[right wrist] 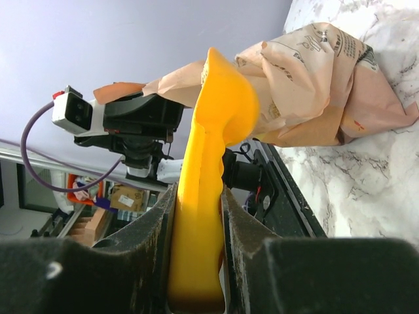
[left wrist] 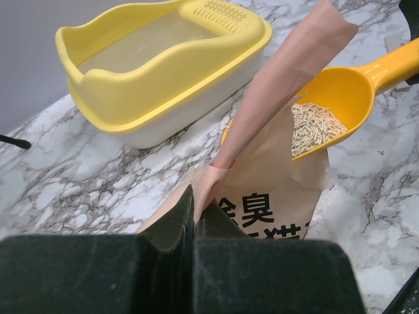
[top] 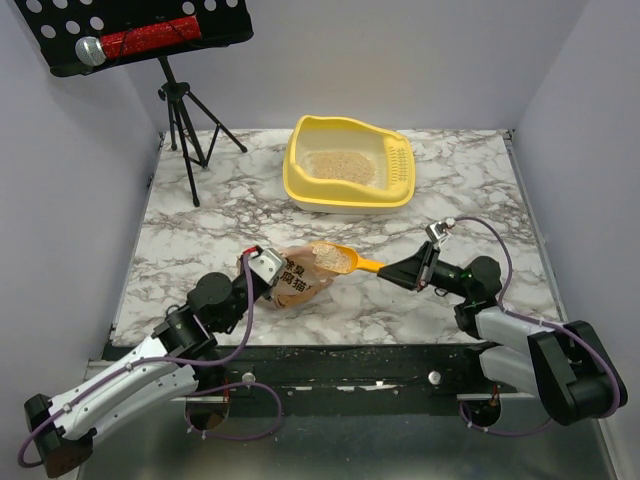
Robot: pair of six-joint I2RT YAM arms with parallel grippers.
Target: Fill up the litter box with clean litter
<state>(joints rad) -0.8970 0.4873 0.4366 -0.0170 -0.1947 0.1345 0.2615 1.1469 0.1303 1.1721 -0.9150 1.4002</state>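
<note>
The yellow litter box (top: 350, 165) stands at the back middle of the table with pale litter (top: 340, 165) on its floor; it also shows in the left wrist view (left wrist: 163, 62). My left gripper (top: 262, 268) is shut on the edge of the tan-pink litter bag (top: 300, 280), pinching the bag's flap (left wrist: 203, 190). My right gripper (top: 400, 272) is shut on the handle of the yellow-orange scoop (top: 345, 260), whose bowl sits at the bag's mouth and holds pale pellets of litter (left wrist: 314, 127). The scoop handle (right wrist: 200, 222) sits between my right fingers.
A black music stand on a tripod (top: 185, 120) with a red microphone (top: 140, 42) stands at the back left. Purple walls close in the marble table (top: 450, 200) on the left, back and right. The black table edge (top: 350, 355) runs along the front.
</note>
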